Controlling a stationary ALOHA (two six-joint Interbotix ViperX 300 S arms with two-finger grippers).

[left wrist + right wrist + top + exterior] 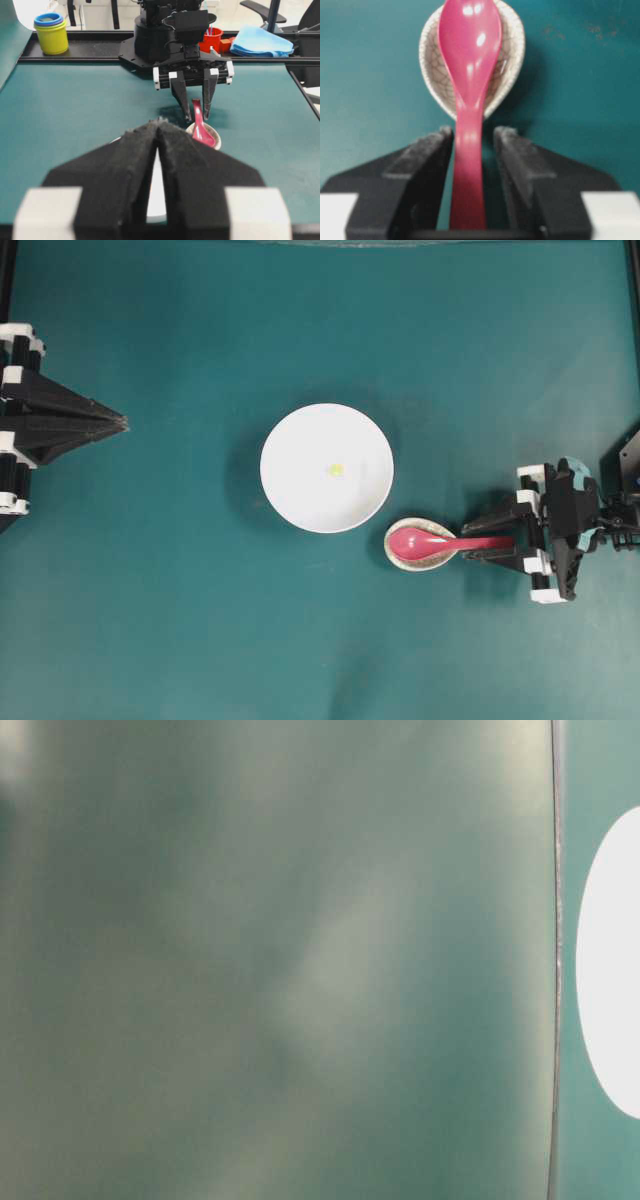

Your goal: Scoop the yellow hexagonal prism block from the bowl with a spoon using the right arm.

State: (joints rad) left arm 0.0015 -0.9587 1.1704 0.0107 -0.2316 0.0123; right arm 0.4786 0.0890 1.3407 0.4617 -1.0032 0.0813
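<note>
The white bowl (280, 440) sits mid-table with the tiny yellow hexagonal prism block (336, 469) near its centre. The pinkish-red spoon (425, 540) lies with its scoop in a speckled spoon rest (400, 558) just right of the bowl, handle pointing right. My right gripper (478, 540) straddles the handle. In the right wrist view the spoon (469, 65) runs between the fingers of that gripper (472, 134); the left pad is close to the handle and teal mat shows on the right side, so the jaws stand open. At the far left my left gripper (122, 423) is shut and empty.
The left wrist view shows the left gripper (159, 122) facing the right arm's base (170, 35), with a yellow cup (51, 34), a red container (210, 40) and a blue cloth (262, 42) beyond the table's far rail. The table-level view is mostly blurred.
</note>
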